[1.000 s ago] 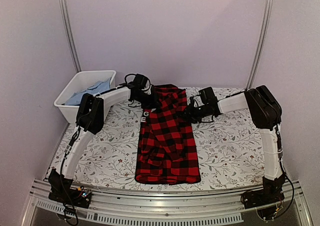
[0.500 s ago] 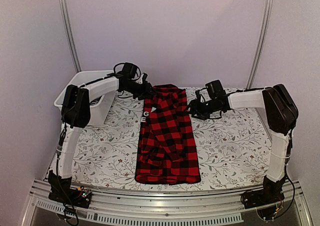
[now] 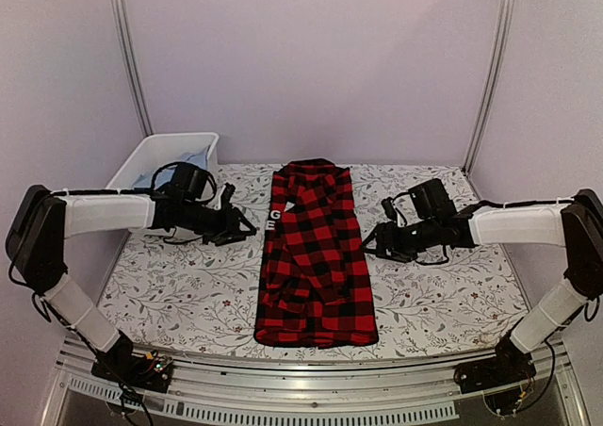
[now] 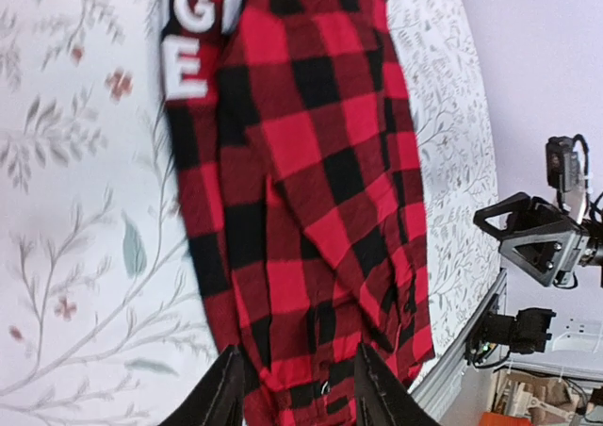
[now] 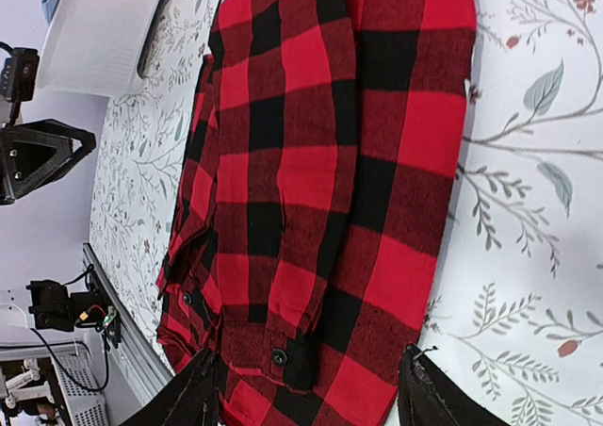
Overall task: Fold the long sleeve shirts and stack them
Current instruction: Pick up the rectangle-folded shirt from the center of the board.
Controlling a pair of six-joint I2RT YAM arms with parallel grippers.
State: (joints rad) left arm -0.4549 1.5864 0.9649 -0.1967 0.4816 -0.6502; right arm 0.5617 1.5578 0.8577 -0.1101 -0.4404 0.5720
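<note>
The dark fingers point(image 4: 224, 396) of the left gripper point(image 4: 298, 379) are standing partly apart and gripping nothing. In the left wrist view they are framing the lower part of the red-and-black buffalo-check long sleeve shirt point(image 4: 311, 181) from a little way off. Seen from above, the left gripper point(image 3: 241, 229) is hovering low over the floral-patterned table top point(image 3: 443, 289), just beside the shirt's left edge and apart from it, with its tips pointing toward the cloth. Behind it the white left forearm is lying almost level, running out to a black elbow at the far left, and the upper arm is slanting down to the base at the near edge.

The right gripper point(image 5: 306, 388) is partly open too, its fingers point(image 5: 193, 396) empty. From above, the right gripper point(image 3: 373, 243) is pointing at the shirt's right edge, near it but not touching. Its forearm is stretching level to the right, and the elbow is bending down to the base.

The shirt point(image 3: 316, 256) is lying flat at the table's middle, folded into a long narrow strip, collar end far and hem near. White block letters point(image 3: 274, 221) are showing at its left edge. A white plastic bin point(image 3: 141, 162) holding pale blue cloth point(image 3: 186, 166) is sitting at the far left corner.
</note>
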